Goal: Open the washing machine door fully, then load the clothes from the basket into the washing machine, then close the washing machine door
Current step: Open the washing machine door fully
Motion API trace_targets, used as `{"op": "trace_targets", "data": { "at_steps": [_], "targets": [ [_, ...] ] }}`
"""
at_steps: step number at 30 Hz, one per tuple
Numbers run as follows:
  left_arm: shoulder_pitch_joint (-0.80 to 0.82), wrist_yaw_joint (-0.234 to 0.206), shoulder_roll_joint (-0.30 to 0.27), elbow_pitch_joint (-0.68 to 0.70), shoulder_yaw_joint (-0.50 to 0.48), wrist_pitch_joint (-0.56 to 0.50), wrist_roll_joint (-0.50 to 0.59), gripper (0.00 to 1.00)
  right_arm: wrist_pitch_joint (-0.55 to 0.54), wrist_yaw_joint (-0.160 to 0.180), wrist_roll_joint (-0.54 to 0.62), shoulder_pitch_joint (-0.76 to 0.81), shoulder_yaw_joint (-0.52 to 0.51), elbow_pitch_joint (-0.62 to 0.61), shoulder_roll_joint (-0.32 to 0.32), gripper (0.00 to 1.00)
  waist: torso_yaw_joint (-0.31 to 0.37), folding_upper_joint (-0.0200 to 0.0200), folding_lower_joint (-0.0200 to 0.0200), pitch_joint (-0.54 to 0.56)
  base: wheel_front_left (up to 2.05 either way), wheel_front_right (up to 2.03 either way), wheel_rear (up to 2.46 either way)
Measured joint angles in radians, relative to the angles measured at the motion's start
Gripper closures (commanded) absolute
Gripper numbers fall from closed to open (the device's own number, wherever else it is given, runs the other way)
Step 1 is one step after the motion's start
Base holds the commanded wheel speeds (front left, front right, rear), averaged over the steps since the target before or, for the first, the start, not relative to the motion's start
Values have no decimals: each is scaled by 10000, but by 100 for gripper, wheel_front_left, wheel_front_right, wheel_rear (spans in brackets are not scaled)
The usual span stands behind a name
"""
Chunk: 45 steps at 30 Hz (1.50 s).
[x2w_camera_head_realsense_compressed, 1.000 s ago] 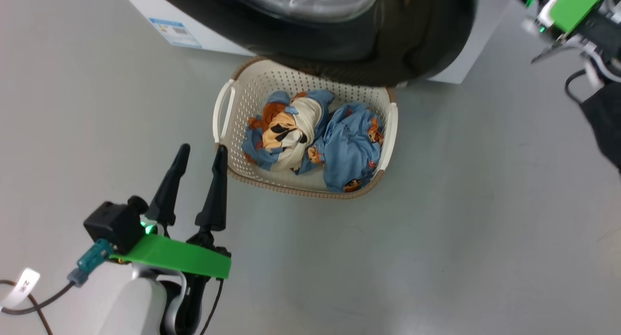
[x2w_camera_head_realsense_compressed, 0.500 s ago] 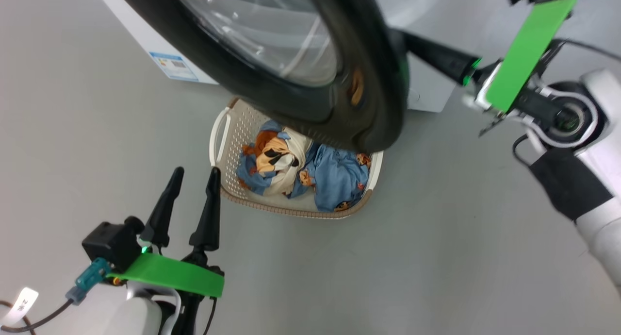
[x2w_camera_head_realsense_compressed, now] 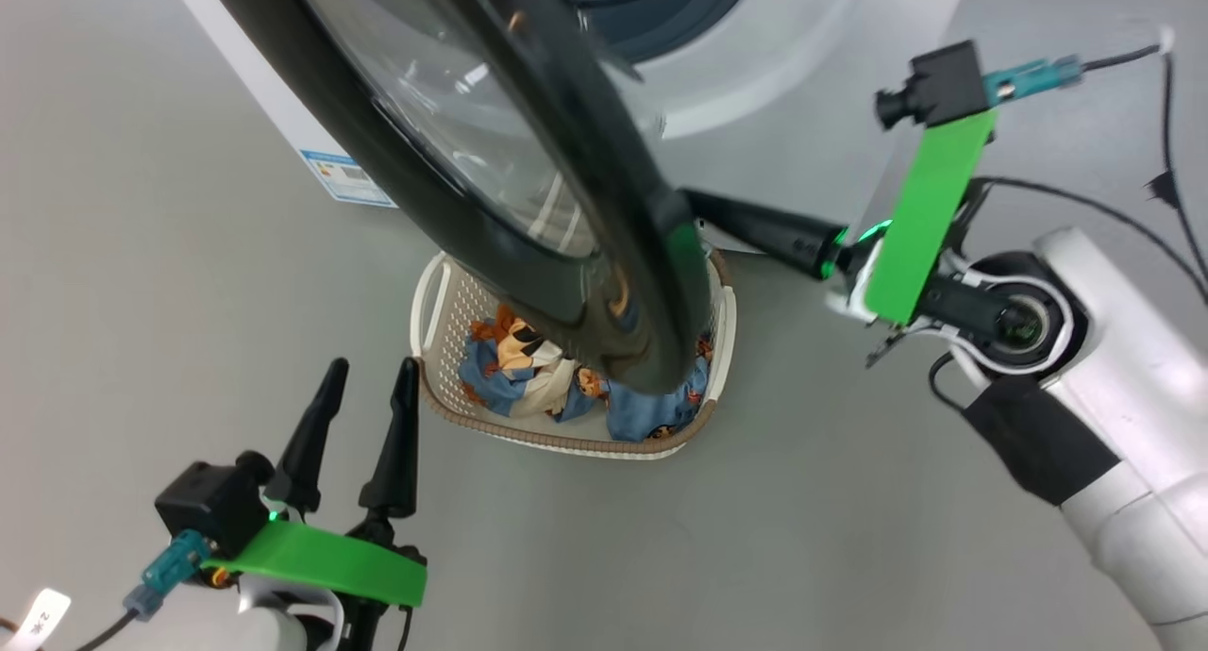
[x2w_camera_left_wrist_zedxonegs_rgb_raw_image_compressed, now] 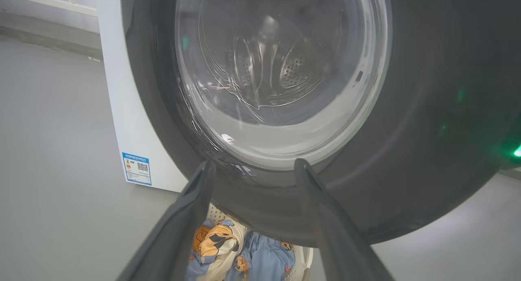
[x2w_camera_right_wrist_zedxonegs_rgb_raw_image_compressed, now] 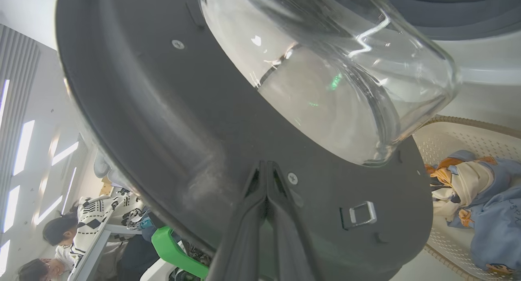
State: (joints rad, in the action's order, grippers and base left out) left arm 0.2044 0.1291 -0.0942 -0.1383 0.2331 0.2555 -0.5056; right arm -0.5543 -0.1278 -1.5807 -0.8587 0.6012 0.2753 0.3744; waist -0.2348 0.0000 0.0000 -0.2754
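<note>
The washing machine door (x2w_camera_head_realsense_compressed: 566,255) stands part open, its black rim hanging over the basket (x2w_camera_head_realsense_compressed: 429,302). My right gripper (x2w_camera_head_realsense_compressed: 694,203) is shut with nothing in it. Its tips (x2w_camera_right_wrist_zedxonegs_rgb_raw_image_compressed: 265,167) rest against the door's black inner face (x2w_camera_right_wrist_zedxonegs_rgb_raw_image_compressed: 163,130), below the glass bowl (x2w_camera_right_wrist_zedxonegs_rgb_raw_image_compressed: 325,81). The clothes (x2w_camera_head_realsense_compressed: 514,368) lie in the basket, partly hidden by the rim. My left gripper (x2w_camera_head_realsense_compressed: 371,373) is open and empty, low and just left of the basket. In the left wrist view, the left gripper (x2w_camera_left_wrist_zedxonegs_rgb_raw_image_compressed: 253,163) faces the door's outer glass (x2w_camera_left_wrist_zedxonegs_rgb_raw_image_compressed: 276,69), with the clothes (x2w_camera_left_wrist_zedxonegs_rgb_raw_image_compressed: 228,248) below.
The white washing machine (x2w_camera_head_realsense_compressed: 802,85) fills the top, its blue label (x2w_camera_head_realsense_compressed: 344,175) low on the side. A door latch (x2w_camera_right_wrist_zedxonegs_rgb_raw_image_compressed: 360,214) sits near my right fingers. People sit at a desk (x2w_camera_right_wrist_zedxonegs_rgb_raw_image_compressed: 81,228) beyond the door. Grey floor lies around the basket.
The door has swung further open, toward the left, with my shut right gripper following behind it. The head camera has tilted up. My left gripper has held its place beside the basket.
</note>
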Motion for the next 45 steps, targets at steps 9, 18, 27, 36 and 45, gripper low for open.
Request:
{"op": "trace_targets", "data": {
  "at_steps": [9, 18, 27, 36, 45],
  "targets": [
    [-62, 0, 4, 21, 19, 0, 0, 0, -268, 0, 12, 240, 431, -134, -500, 100, -237, 0, 0, 120, 0, 0, 0],
    [-225, 0, 4, 29, -40, 0, 0, 0, -502, 0, 38, 449, 863, -211, -972, 100, -492, 0, 0, 356, 0, 0, 0],
    [-424, 0, -29, 10, -94, 0, 0, 0, -299, 0, 81, 659, 932, -209, -1174, 100, -512, 0, 0, 625, 0, 0, 0],
    [-438, 0, -268, -128, -58, 0, -19, 0, 295, 0, 221, 1230, 874, -253, -936, 0, -181, 0, 0, 842, 0, 0, 0],
    [-795, 0, -587, -192, -203, 0, -50, 0, 1461, 0, 408, 2198, 727, -353, -343, 0, 300, 0, 0, 1312, 0, 0, 0]
  ]
}}
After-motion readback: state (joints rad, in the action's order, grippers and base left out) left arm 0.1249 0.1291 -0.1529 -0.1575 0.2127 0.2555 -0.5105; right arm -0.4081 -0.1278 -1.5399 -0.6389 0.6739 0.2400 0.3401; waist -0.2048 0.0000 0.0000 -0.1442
